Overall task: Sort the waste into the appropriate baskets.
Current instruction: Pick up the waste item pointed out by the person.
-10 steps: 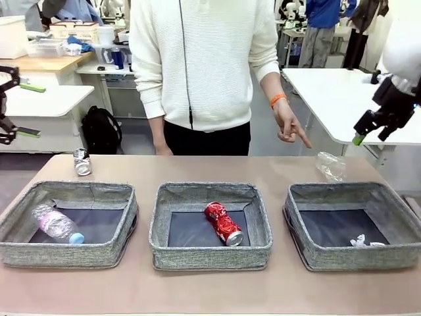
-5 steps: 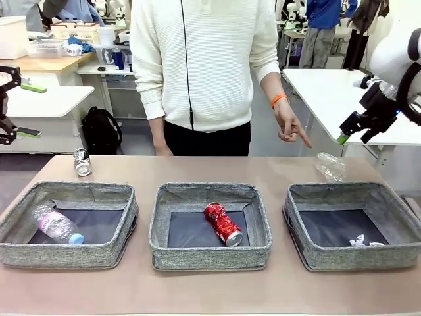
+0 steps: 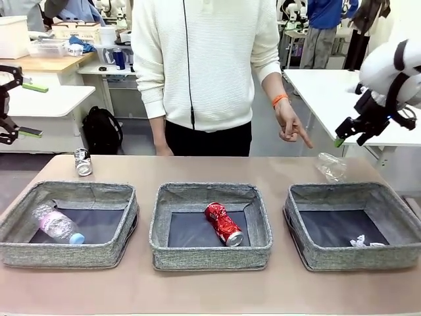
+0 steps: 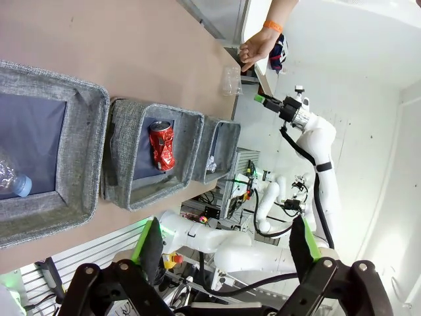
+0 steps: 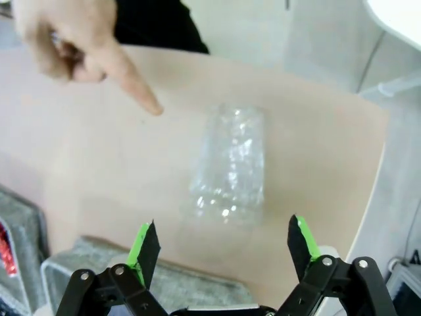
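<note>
Presently on the bench, unsorted: the clear bottle, without label, lying on its side at the far right, just behind the right basket and outside all three baskets.

Handling, as judged:
- very light, and it looks empty
- thin, crumpled walls that probably buckle under a hard squeeze
- smooth plastic, apt to slip or skid away if nudged

Hold, as judged: across the middle of the body. The right wrist view shows the clear bottle lying lengthways between the fingers, so the jaws would straddle its narrow width.

Grippers:
- right gripper, released and empty, in the air above and to the right of the bottle, apart from it; its jaws stand wide in its own view
- left gripper, released and empty, raised at the far left, well apart from everything on the bench

Surroundings:
- a person's hand, index finger pointing at the bottle, its tip near but not touching; this is the nearest obstruction to a descent
- the right basket's soft far wall, just beside the bottle; inside lies the scrap
- middle basket, holding the red can
- left basket, holding the pink bottle
- silver can, on the bench behind the left basket, not yet sorted
</note>
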`<state>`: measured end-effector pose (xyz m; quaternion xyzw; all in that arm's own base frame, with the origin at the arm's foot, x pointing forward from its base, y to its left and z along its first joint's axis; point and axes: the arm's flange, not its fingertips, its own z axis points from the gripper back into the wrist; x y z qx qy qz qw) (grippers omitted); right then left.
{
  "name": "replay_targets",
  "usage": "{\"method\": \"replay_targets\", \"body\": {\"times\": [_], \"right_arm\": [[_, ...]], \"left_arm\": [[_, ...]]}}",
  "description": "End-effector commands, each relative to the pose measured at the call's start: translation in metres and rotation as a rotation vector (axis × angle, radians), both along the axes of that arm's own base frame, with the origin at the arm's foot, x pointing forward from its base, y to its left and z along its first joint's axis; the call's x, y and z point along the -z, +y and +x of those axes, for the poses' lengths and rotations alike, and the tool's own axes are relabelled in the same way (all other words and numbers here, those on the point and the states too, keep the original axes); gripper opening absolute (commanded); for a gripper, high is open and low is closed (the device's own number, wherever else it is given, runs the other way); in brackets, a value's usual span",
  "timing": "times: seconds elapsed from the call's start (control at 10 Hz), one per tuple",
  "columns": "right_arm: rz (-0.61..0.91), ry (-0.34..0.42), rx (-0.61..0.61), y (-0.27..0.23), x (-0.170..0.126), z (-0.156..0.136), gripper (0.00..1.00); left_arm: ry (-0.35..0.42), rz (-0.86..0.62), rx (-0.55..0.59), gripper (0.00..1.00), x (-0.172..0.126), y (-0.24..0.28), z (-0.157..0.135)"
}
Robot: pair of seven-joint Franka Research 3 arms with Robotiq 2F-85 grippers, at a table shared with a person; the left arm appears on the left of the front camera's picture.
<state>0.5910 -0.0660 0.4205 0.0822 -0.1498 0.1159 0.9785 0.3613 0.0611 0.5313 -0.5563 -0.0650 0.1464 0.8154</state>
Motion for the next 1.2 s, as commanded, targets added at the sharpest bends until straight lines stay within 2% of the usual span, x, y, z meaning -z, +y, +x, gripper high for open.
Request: {"method": "replay_targets", "body": {"times": [0.0,0.5,0.7,1.1], "right_arm": [[-0.003,-0.026,0.038,-0.003,0.014,0.024,1.00],[0.026,0.041,0.078,0.012,0.065,0.046,1.00],[0.033,0.078,0.091,0.022,0.074,0.045,1.00],[0.009,0.098,0.108,0.028,0.088,0.045,1.00]], "left_arm": [[-0.010,-0.022,0.003,1.00,-0.003,-0.001,0.000],[-0.010,-0.022,0.003,1.00,-0.003,-0.001,0.000],[-0.010,-0.022,0.003,1.00,-0.003,-0.001,0.000],[-0.010,-0.022,0.003,1.00,-0.003,-0.001,0.000]]}}
